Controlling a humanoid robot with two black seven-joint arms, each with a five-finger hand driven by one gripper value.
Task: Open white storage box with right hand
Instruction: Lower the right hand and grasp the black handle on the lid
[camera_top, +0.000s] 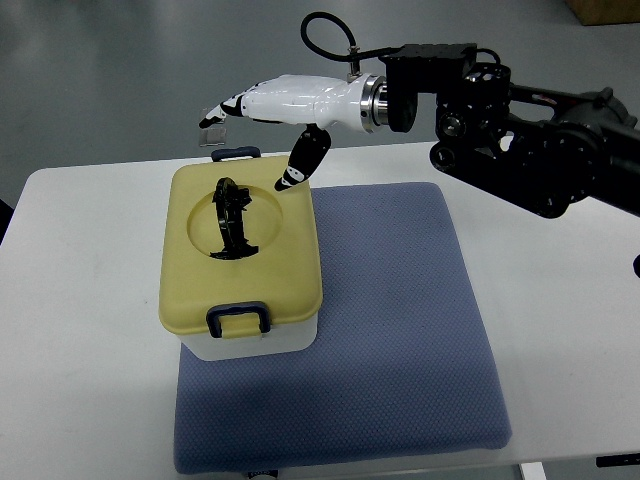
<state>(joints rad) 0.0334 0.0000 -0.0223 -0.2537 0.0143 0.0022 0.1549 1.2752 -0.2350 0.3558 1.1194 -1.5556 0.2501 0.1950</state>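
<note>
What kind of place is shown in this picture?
Probably a robot test lab: a bare white table holds only a blue mat and one storage box, the right hand open above it, over plain grey floor.

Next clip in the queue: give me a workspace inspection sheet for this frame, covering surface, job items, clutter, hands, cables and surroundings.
Surface: white table with a blue-grey mat on it.
Job's things: white storage box on the mat's left part; its yellow lid is still on, with a black handle on top and dark blue latches at the near and far ends.
Clutter: nothing seen.
Hands: right hand above the lid's far side, fingers spread, holding nothing; thumb tip close over the lid. Left hand not in view.
Cables: black cable looping at the right wrist.
Surroundings: grey floor; a cardboard box at the top right corner.
</note>
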